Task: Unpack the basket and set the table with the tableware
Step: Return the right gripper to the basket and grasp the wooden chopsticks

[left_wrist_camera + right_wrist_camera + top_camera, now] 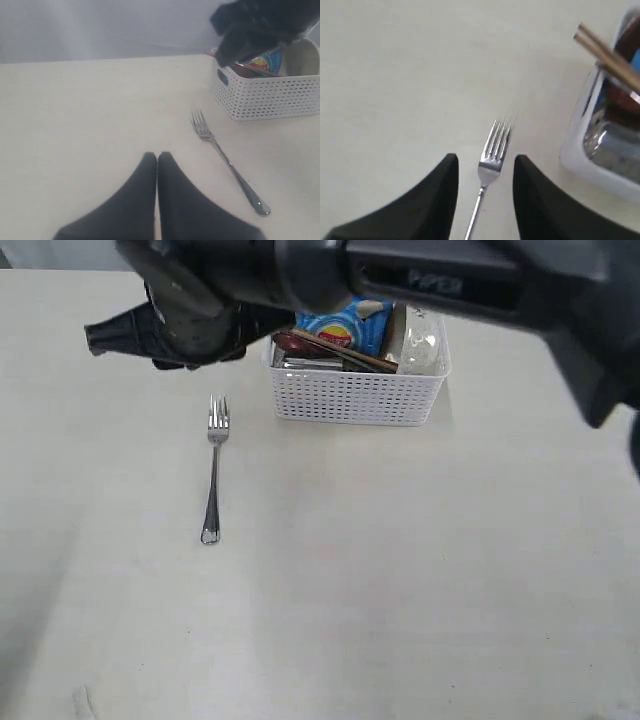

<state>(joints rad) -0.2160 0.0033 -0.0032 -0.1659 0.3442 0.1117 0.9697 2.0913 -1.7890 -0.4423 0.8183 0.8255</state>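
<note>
So far only the fork (pixel 213 465) lies out beside the basket (pixel 355 398), right end effector (pixel 485 160) released, remaining tableware (pixel 340 350) inside it

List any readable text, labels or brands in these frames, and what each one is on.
"PIPER": faint pale lettering on the black robot arm across the top of the exterior view.
Blue chip packet in the white lattice plastic basket: red and yellow logo, too blurred to read.
Steel fork: no marking visible.
</note>
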